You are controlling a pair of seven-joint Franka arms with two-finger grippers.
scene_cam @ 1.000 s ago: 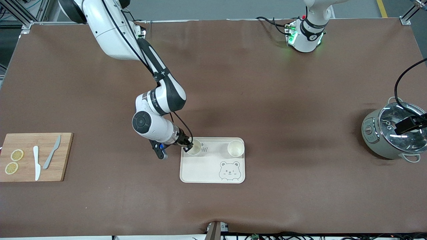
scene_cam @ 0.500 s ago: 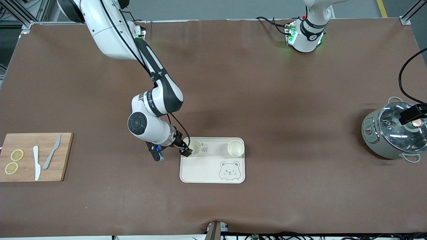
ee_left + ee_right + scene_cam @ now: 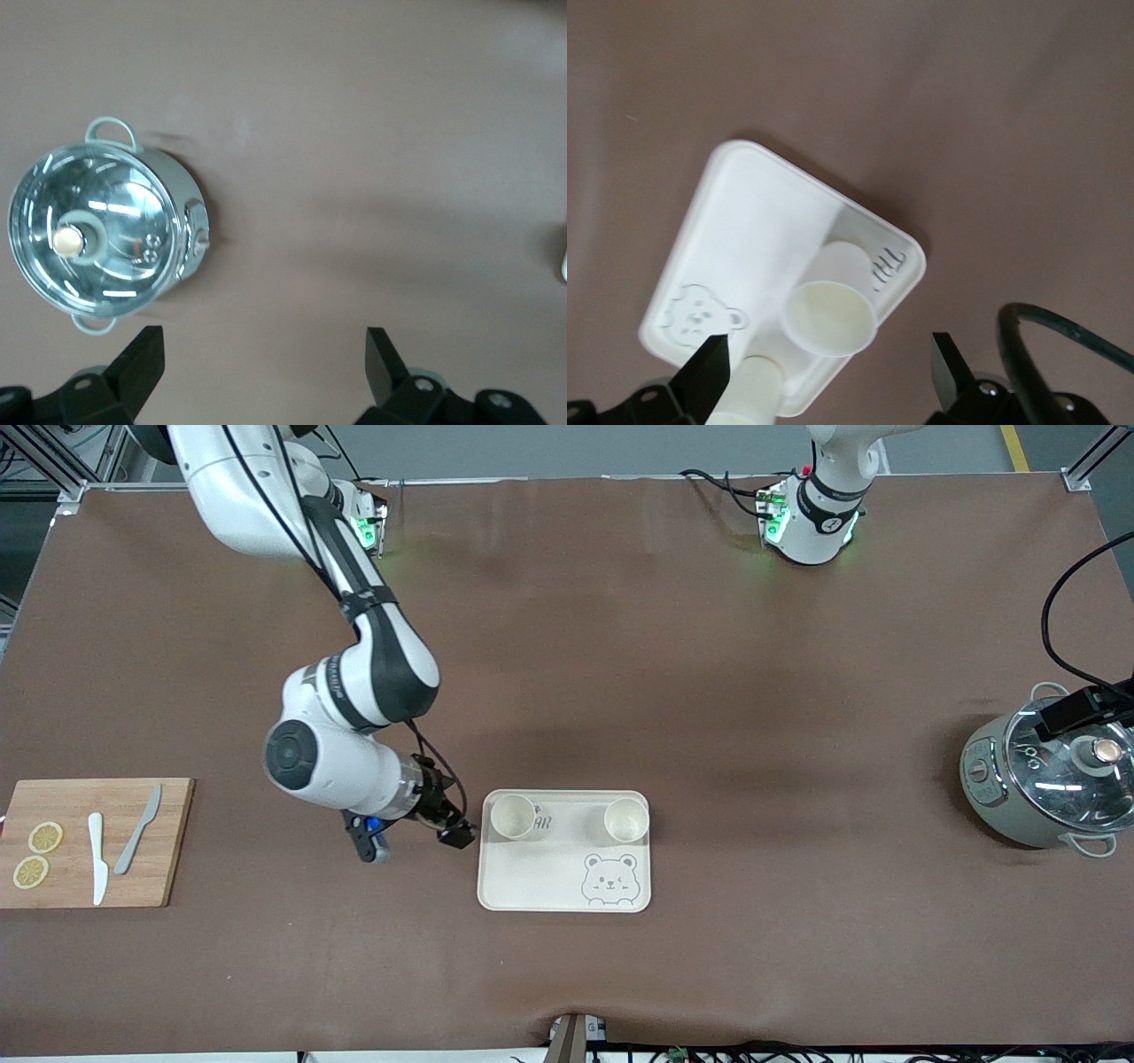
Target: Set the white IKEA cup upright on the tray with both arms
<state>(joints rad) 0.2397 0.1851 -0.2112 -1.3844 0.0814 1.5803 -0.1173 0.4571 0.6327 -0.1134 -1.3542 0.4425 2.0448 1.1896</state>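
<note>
The cream tray [image 3: 540,877] with the bear drawing lies near the table's middle. Two white cups stand upright on its part farthest from the front camera: one [image 3: 513,817] toward the right arm's end, the other [image 3: 626,820] toward the left arm's end. My right gripper [image 3: 457,834] is open and empty, just off the tray's edge on the right arm's side. The right wrist view shows the tray [image 3: 753,221], the nearer cup [image 3: 830,314] and the second cup [image 3: 749,394] between its spread fingers [image 3: 709,365]. My left gripper [image 3: 1072,710] hangs open and empty over the pot.
A grey pot with a glass lid [image 3: 1045,779] stands at the left arm's end and also shows in the left wrist view [image 3: 97,230]. A wooden cutting board [image 3: 71,868] with two knives and lemon slices lies at the right arm's end.
My right gripper has let go of the cup and drawn back off the tray toward the right arm's end. The cup stays upright. The left gripper has shifted slightly above the pot.
</note>
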